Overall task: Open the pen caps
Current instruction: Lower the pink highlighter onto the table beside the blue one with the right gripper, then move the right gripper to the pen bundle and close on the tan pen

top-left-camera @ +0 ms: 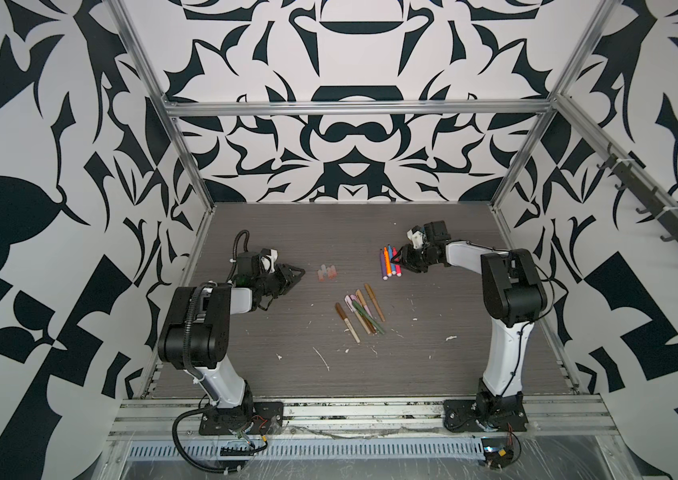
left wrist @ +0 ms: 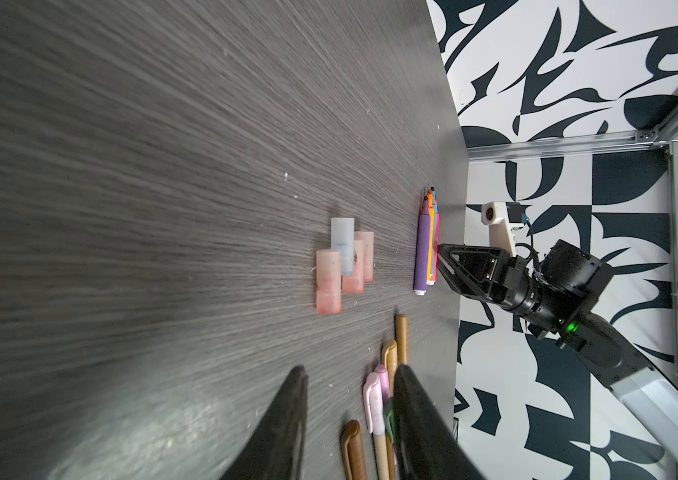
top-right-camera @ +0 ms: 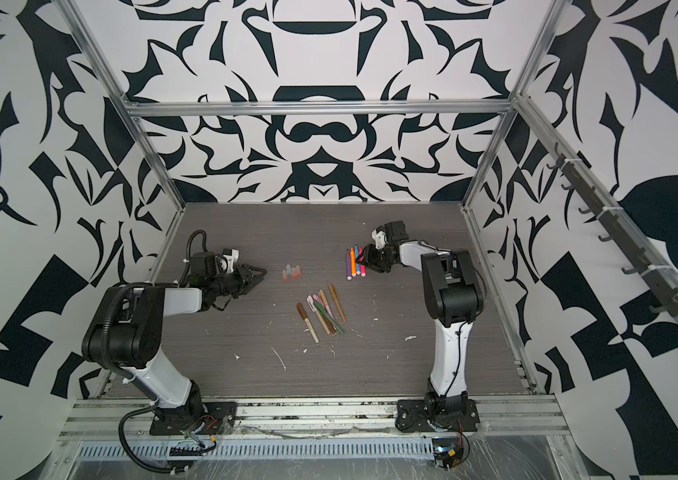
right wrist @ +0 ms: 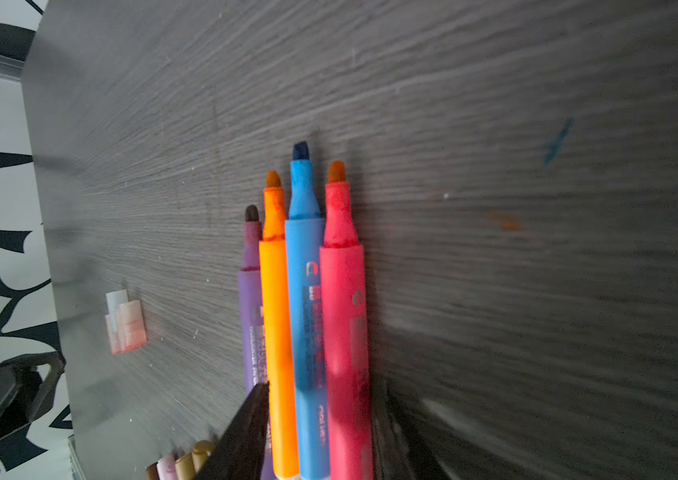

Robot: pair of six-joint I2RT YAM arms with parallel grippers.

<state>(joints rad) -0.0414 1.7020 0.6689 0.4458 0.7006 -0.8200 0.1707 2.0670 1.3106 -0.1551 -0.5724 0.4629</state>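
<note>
Several loose pen caps (top-left-camera: 326, 272) (top-right-camera: 291, 272) (left wrist: 343, 262) (right wrist: 126, 322), pale pinkish and one bluish, lie side by side left of the table's middle. My left gripper (top-left-camera: 302, 273) (top-right-camera: 263, 272) (left wrist: 352, 370) hovers just left of them, open and empty. Purple, orange, blue and pink-red pens (top-left-camera: 389, 262) (top-right-camera: 355, 262) (left wrist: 424, 249) (right wrist: 304, 311) lie uncapped in a row at the right. My right gripper (top-left-camera: 399, 261) (top-right-camera: 364, 261) (right wrist: 322, 388) is open at their rear ends, its jaws straddling the orange, blue and pink-red ones. Several capped pens (top-left-camera: 360, 309) (top-right-camera: 322, 309) (left wrist: 374, 399), brown, pink, olive and tan, lie in the middle.
White flecks (top-left-camera: 322, 357) dot the front of the dark wood-grain table (top-left-camera: 287, 232). Small blue (right wrist: 555, 143) and orange (right wrist: 503, 222) ink marks stain the surface beyond the pen tips. Patterned walls and an aluminium frame (top-left-camera: 354, 109) enclose the table.
</note>
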